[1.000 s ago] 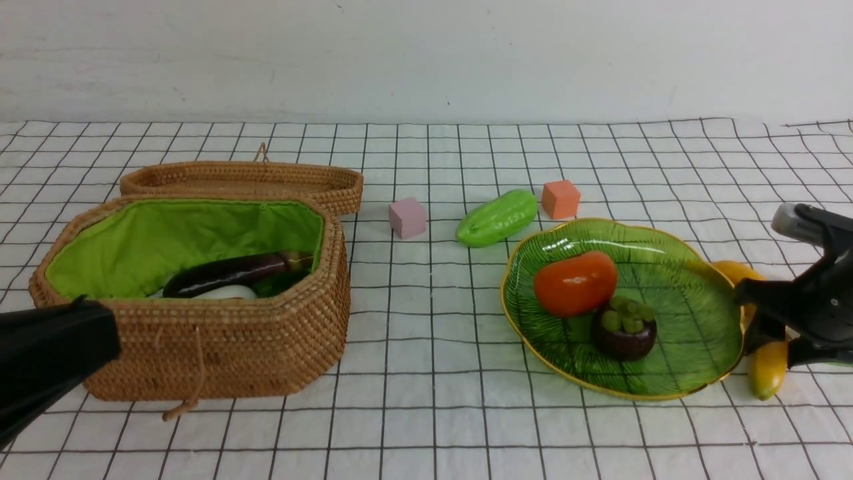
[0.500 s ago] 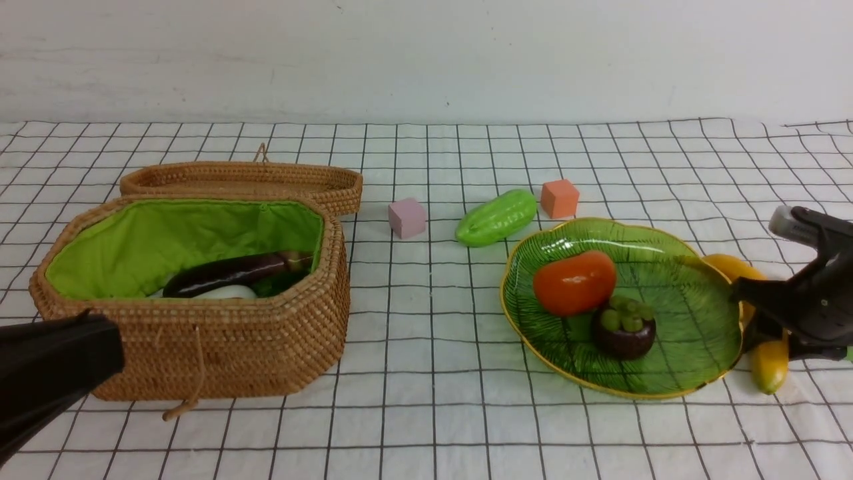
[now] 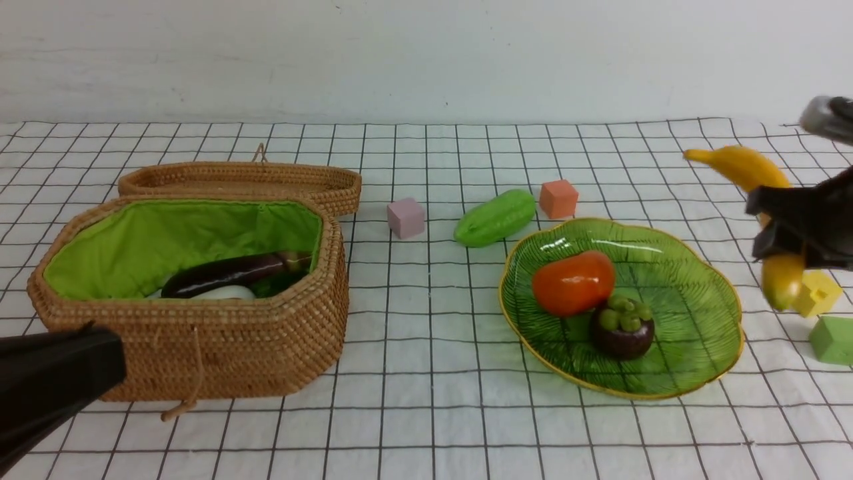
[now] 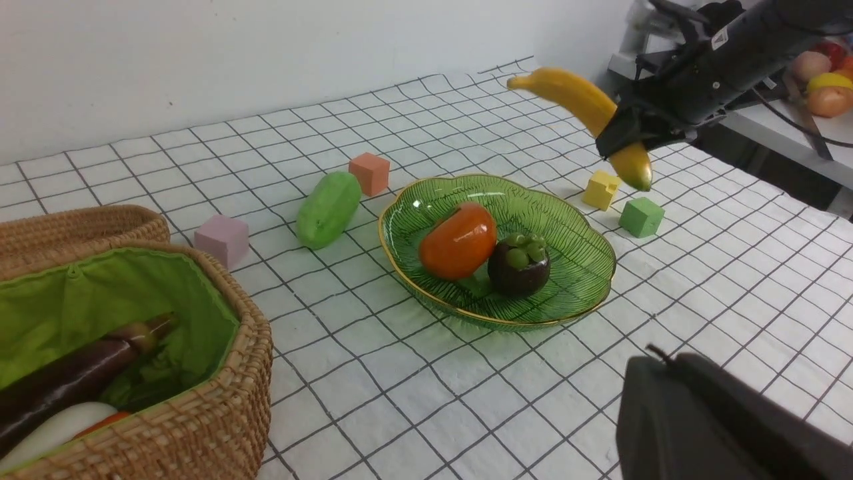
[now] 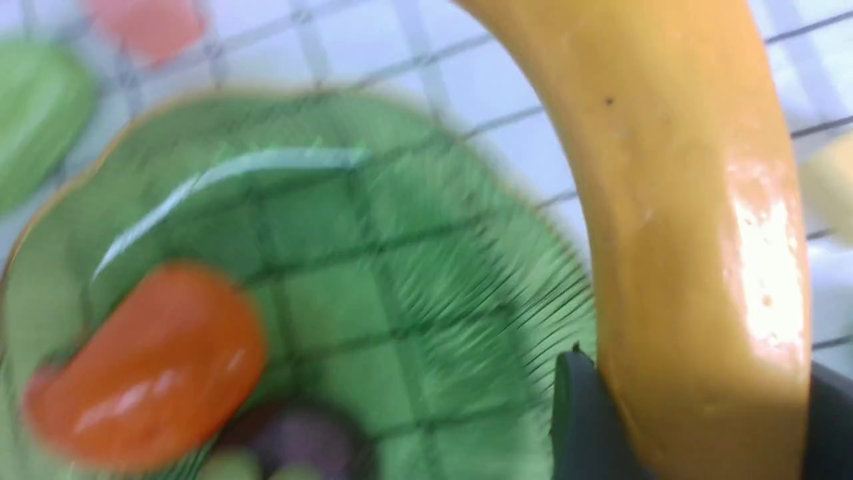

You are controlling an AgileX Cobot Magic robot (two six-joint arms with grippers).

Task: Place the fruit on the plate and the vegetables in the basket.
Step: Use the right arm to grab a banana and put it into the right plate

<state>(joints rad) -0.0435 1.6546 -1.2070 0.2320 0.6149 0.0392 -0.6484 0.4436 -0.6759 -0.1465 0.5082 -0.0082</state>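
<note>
My right gripper is shut on the long yellow banana and holds it in the air, just past the right rim of the green leaf-shaped plate. The banana fills the right wrist view between the dark fingers. The orange persimmon and the purple mangosteen lie on the plate. The light green gourd lies on the cloth behind the plate. The wicker basket holds the eggplant, the white radish and an orange bit of carrot. My left gripper is shut and empty in front of the basket.
The basket's lid lies open behind it. A pink cube and an orange cube sit near the gourd. A yellow cube and a green cube sit right of the plate, below the banana.
My right gripper has lifted the banana off the cloth beside the plate's right rim and raised it. The yellow and green cubes have come into view. The left arm dropped slightly.
</note>
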